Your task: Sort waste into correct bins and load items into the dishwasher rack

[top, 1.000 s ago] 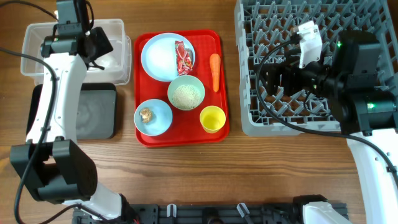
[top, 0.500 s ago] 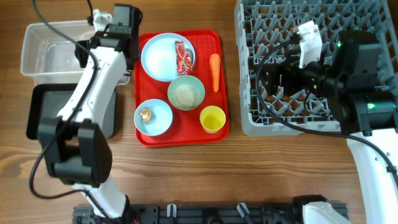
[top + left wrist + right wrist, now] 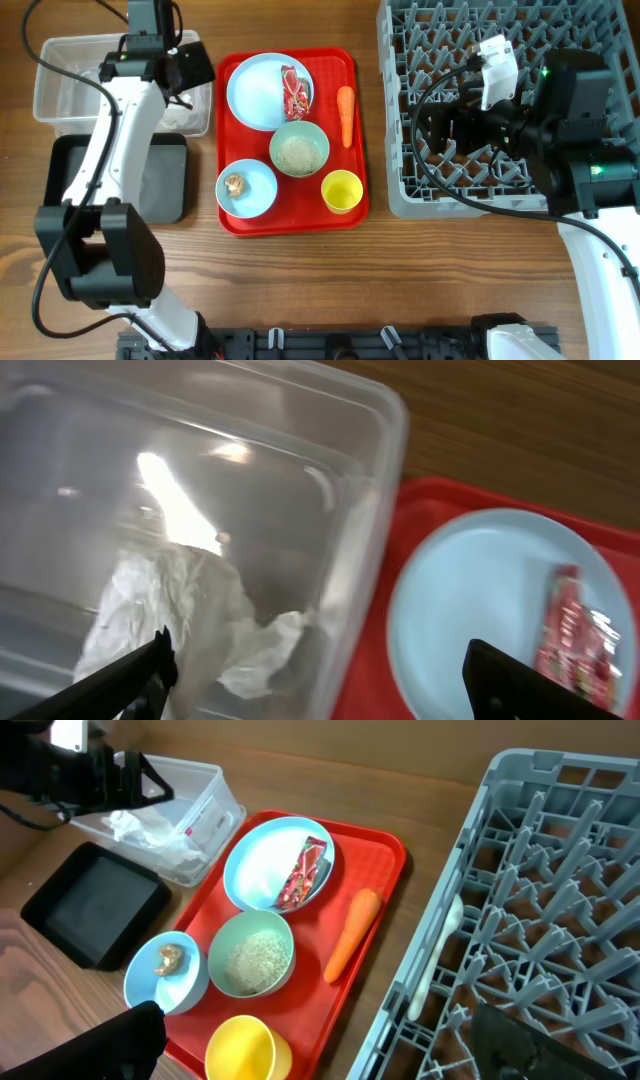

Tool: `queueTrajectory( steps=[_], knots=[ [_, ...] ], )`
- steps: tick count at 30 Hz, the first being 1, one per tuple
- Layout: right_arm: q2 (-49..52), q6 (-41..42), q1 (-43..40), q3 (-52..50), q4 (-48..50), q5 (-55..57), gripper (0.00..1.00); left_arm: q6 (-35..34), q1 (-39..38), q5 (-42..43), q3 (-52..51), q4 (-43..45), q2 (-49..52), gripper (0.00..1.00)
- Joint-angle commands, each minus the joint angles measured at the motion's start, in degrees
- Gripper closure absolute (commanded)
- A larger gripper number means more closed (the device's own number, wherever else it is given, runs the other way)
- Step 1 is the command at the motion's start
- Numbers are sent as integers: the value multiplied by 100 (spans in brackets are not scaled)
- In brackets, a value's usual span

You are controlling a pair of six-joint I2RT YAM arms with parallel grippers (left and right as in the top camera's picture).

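Overhead — crumpled red-and-white wrapper (image 3: 293, 90) on pale-blue plate (image 3: 255, 95)

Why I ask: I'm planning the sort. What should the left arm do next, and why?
Probably swing the left gripper across to the wrapper on the plate: its jaws stand open and empty over the tub, and that waste is unsorted.

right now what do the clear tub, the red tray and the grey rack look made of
Clear tub: likely thin plastic, glossy; see-through walls with glare streaks.
Red tray: probably moulded plastic, smooth and semi-matte; uniform colour, rounded raised rim.
Grey rack: apparently rigid plastic, matte; moulded grid with pegs, no metallic shine.
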Motion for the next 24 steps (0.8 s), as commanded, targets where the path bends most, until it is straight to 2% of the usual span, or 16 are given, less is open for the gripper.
queueTrajectory(
  steps=[1,9,11,16,17,20,23,24],
  knots=[
    [33,-72,-20,96,13,103,0,-28,-275,623,59,-22,197,8],
    [33,-72,-20,96,11,122,0,232,-562,634,59,-136,356,5],
    [33,-72,-20,96,13,120,0,232,-586,756,59,-133,358,10],
    [33,-70,-20,96,11,120,0,227,-597,1226,59,-133,365,54],
    [33,-72,-20,96,9,120,0,227,-603,1307,59,-133,374,57],
    [33,-72,-20,96,-28,120,0,72,-664,1429,59,-131,420,54],
    [33,-72,-20,96,-37,120,0,61,-817,1766,59,37,437,30],
    [33,-70,-20,96,-31,120,0,138,-907,1779,59,151,437,26]
  ],
)
